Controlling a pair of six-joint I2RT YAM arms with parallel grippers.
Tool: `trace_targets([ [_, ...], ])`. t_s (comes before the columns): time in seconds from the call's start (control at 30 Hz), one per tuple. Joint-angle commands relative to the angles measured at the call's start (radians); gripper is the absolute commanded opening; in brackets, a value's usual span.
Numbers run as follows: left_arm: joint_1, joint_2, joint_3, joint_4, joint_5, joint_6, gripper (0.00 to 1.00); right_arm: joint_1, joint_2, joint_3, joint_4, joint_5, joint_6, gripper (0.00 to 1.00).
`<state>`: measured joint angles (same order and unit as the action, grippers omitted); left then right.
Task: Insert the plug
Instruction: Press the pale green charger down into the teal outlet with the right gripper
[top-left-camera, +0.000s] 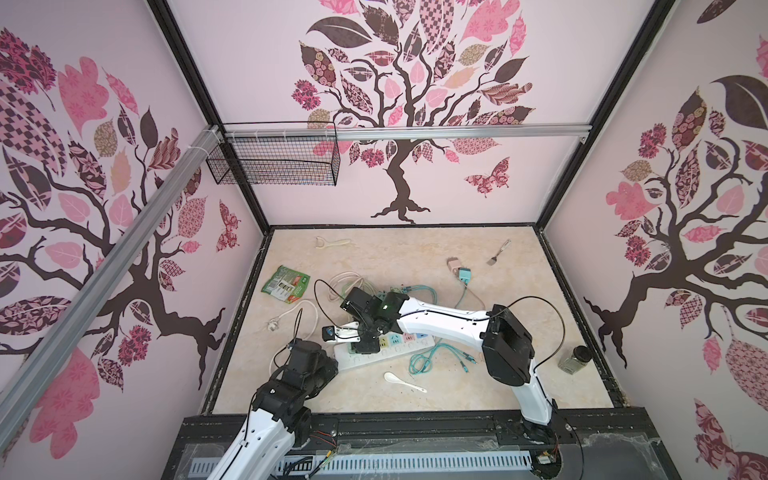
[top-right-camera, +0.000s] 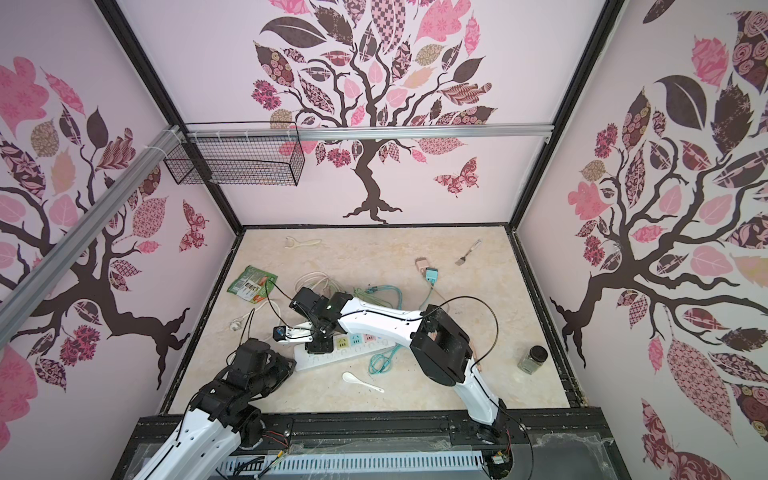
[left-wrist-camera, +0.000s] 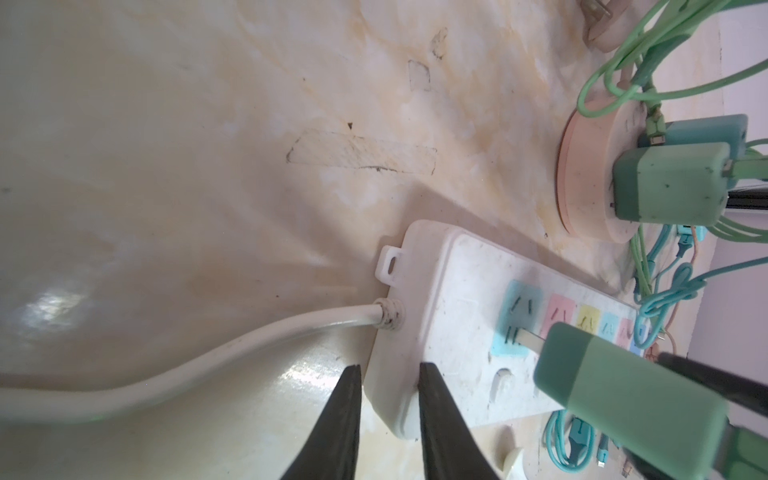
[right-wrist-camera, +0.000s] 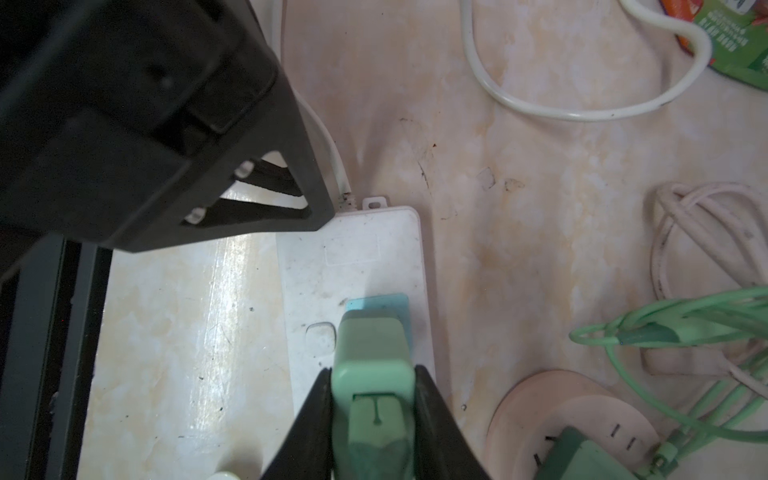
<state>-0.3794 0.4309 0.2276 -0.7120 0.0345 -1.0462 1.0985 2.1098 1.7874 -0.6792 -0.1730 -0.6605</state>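
You've got a cluttered marble-look table. The biggest thing on it is the white power strip, lying left to right toward the near edge, with its white cord coming out of the left end.

Near the strip, on its far side, sits a round pink socket hub with two adapters plugged in and a tangle of green cables around it.

Your left gripper is down at the cord end of the strip. Its fingers are only slightly apart, one on either side of the strip's edge, so it looks like it's pinching the strip there.

Your right gripper reaches across from the right and is clamped on the green plug. The plug is over the blue outlet, the one nearest the cord end. It's tilted, with a prong tip at the slots and the body lifted off the strip.

A white spoon lies just on the near side of the strip.
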Motion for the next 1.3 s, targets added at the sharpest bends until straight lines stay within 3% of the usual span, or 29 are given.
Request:
trace_targets([
  [0.0,0.005,-0.016,-0.026,0.005,-0.006,0.014,0.27,0.006,0.055,0.069,-0.071,0.027,-0.035,0.29],
  [1.27,0.005,-0.054,-0.034,0.006,0.004,0.025,0.25,0.021,0.111,0.069,-0.059,-0.010,-0.079,0.31],
])
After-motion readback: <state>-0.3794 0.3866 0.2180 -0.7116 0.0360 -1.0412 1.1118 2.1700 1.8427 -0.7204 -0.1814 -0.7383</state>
